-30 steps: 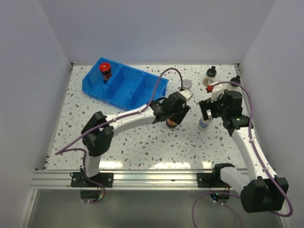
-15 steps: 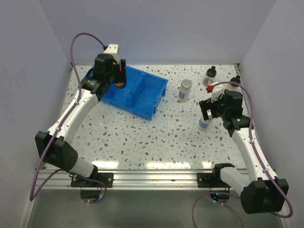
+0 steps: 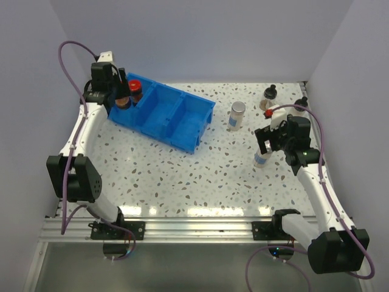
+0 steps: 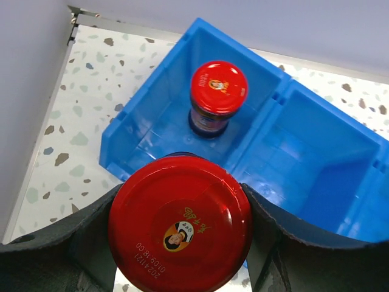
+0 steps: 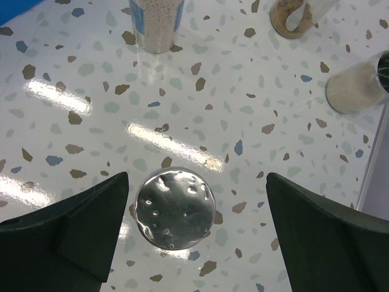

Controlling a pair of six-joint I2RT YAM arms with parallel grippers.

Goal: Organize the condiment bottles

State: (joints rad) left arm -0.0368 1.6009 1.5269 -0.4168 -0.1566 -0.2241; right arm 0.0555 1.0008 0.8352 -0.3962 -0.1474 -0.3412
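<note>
My left tool [image 3: 121, 96] grips a red-capped jar [image 4: 180, 225]; a second red jar [image 4: 217, 91] stands in the bin [image 4: 316, 158] ahead. My right tool [image 5: 196, 226] is open around a silver-capped jar [image 5: 175, 208].

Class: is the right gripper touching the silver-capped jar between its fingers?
Apart: the right wrist view shows table between the silver-capped jar and each finger of the right gripper.

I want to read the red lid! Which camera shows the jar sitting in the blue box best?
The left wrist camera: the jar is close and sharp, seen from above. The top camera shows it tiny and far away; the right wrist camera misses it.
</note>
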